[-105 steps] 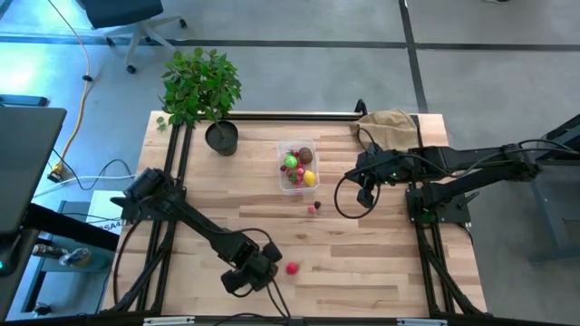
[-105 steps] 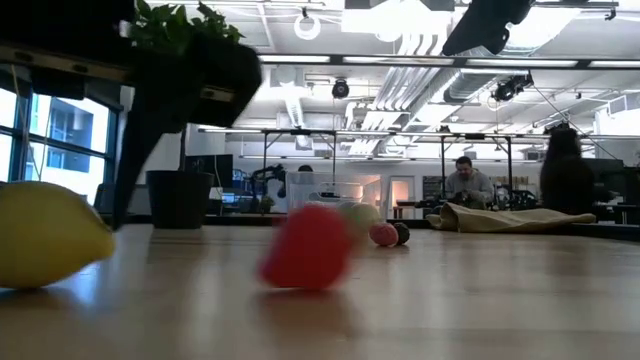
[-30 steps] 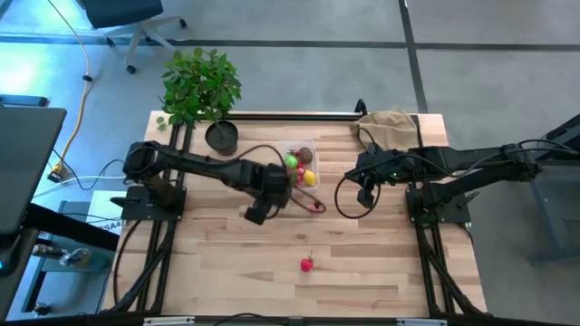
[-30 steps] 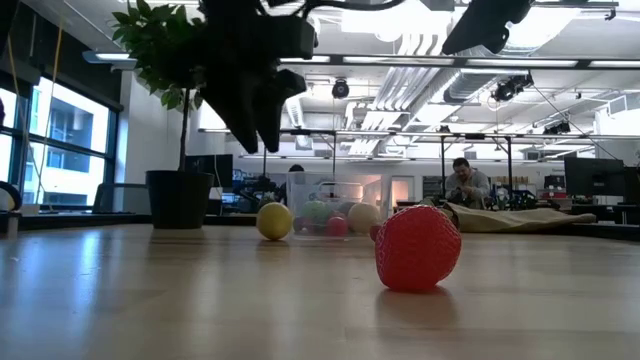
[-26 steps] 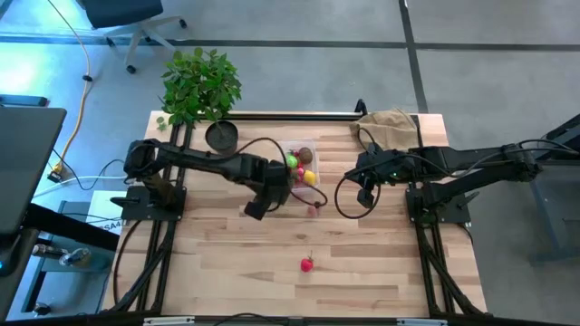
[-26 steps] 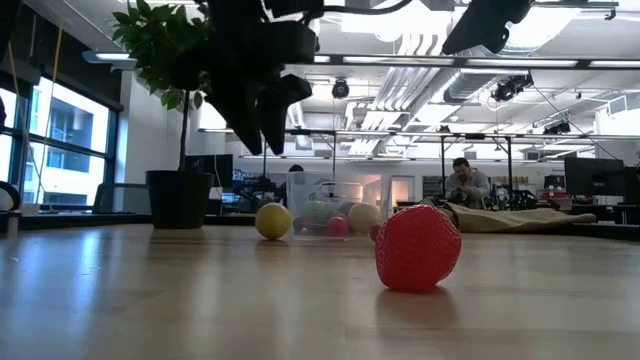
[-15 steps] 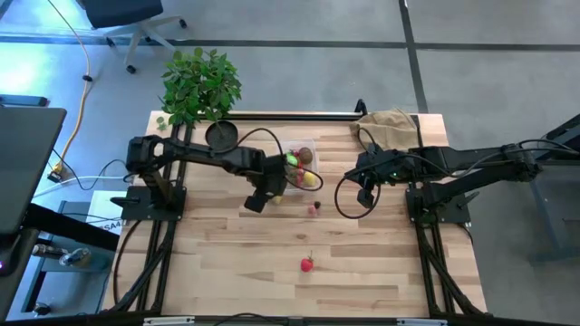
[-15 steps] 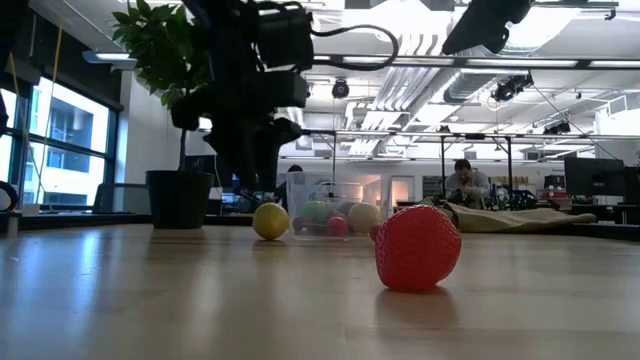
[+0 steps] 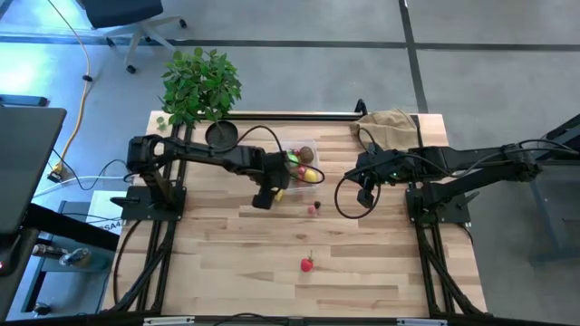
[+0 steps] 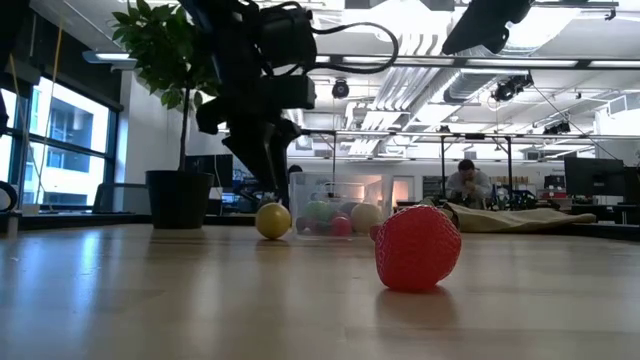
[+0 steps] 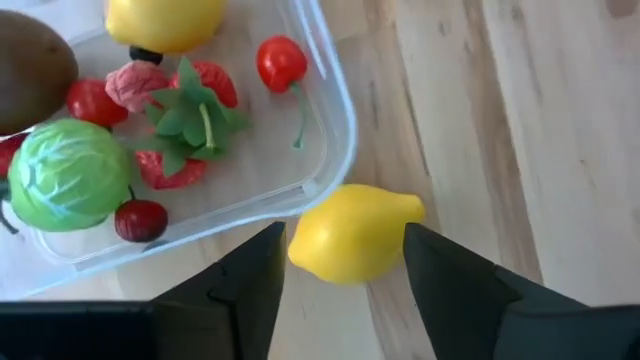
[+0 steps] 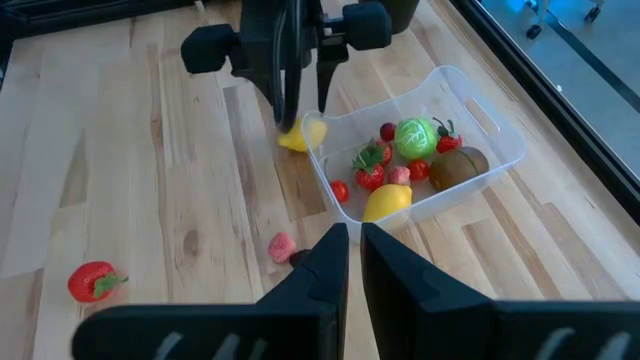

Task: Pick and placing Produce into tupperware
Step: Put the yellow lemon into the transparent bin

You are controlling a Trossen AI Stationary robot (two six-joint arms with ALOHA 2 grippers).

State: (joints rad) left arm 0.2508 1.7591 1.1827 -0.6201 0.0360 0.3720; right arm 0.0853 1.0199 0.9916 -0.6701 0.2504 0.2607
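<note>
The clear tupperware (image 9: 301, 161) stands mid-table with a green round piece (image 11: 65, 175), a brown kiwi (image 11: 30, 60), a lemon and red berries inside. A loose yellow lemon (image 11: 355, 232) lies on the wood against the tub's near left corner. My left gripper (image 11: 345, 250) points down over it, open, one finger to each side and its fingertips (image 10: 268, 190) just above the lemon. A red strawberry (image 9: 307, 264) lies near the front, and two small berries (image 9: 313, 207) lie beside the tub. My right gripper (image 12: 355, 240) hangs shut above the table, right of the tub.
A potted plant (image 9: 201, 86) in a black pot stands at the far left corner, and a tan paper bag (image 9: 390, 122) lies at the far right. A black bar runs along the far edge. Bare wood spreads across the near half. A person (image 10: 465, 182) sits far behind the table.
My left gripper has swung toward the far edge and the tupperware and has risen a little, and now its fingers stand just above the loose lemon. The lemon and the strawberry have moved, and the tub has stayed where it was.
</note>
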